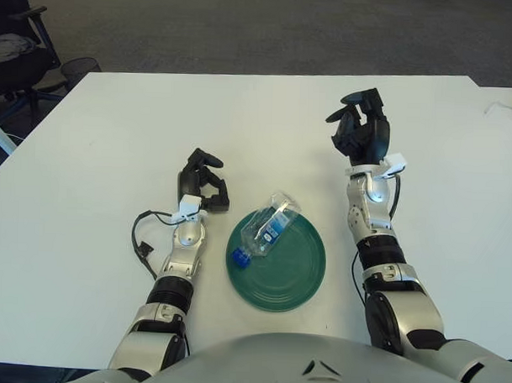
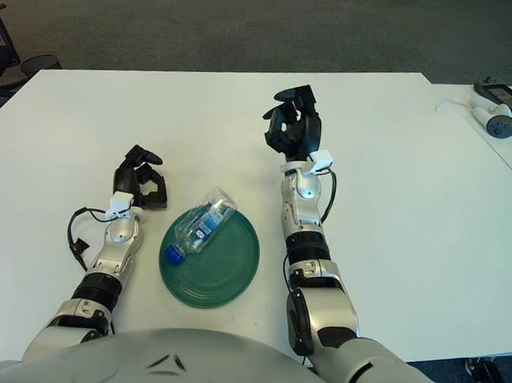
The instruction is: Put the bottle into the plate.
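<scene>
Nearest the robot's body, a green plate (image 1: 283, 264) sits on the white table (image 1: 98, 127), between the 2 forearms. A clear plastic bottle (image 1: 265, 228) lies on its side across the plate's left rim, its blue cap (image 1: 238, 258) pointing toward the robot and hanging at the plate's left edge, its base jutting past the far rim. Just left of the plate, the left hand (image 1: 204, 183) shows low over the table, fingers curled loosely and holding nothing; a black cable (image 1: 142, 238) loops beside its forearm. Farther out on the right, the right hand (image 1: 361, 132) is raised above the table, well apart from the bottle, its 3 fingers loosely curled and empty. Beyond the table's far-left corner stands a dark office chair (image 1: 13, 53).
</scene>
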Motion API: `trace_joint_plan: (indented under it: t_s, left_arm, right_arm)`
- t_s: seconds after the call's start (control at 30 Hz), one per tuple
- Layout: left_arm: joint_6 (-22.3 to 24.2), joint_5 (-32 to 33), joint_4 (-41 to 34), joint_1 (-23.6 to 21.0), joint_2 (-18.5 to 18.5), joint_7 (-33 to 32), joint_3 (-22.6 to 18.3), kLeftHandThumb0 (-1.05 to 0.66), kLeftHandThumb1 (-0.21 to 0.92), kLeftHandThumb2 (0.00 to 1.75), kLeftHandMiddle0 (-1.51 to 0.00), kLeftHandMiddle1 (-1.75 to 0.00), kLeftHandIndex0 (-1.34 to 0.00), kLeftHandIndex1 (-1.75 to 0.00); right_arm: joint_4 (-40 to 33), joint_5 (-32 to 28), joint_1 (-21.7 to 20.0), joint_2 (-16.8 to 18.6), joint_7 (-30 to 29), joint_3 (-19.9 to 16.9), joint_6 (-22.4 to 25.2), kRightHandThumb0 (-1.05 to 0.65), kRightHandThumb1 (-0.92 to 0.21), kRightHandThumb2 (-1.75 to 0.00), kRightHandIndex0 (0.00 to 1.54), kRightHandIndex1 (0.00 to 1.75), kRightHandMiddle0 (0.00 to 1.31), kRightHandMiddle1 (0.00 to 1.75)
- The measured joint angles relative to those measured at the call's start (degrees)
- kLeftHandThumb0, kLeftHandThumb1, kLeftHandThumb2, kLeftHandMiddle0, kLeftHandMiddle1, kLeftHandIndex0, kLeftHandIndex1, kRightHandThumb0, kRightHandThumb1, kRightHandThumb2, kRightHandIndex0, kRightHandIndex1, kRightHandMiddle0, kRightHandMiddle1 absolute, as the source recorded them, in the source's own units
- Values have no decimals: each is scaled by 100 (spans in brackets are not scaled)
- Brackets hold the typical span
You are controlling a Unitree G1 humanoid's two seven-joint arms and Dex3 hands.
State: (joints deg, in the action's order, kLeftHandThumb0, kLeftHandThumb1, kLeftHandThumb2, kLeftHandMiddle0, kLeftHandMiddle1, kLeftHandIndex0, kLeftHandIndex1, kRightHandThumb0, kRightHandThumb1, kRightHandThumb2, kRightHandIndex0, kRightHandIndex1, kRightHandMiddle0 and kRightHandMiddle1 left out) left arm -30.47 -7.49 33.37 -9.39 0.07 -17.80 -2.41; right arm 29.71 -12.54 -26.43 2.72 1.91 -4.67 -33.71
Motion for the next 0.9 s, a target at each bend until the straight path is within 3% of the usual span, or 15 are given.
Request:
trace_joint_plan:
  t_s: [0.9]
  left_arm:
    - [-97,197,60,-25,-2,194,-99,0,-6,172,-91,-168,-67,-175]
  right_arm:
    - [39,45,-4,68,85,-114,0,0,-58,-96,46,173,29,159]
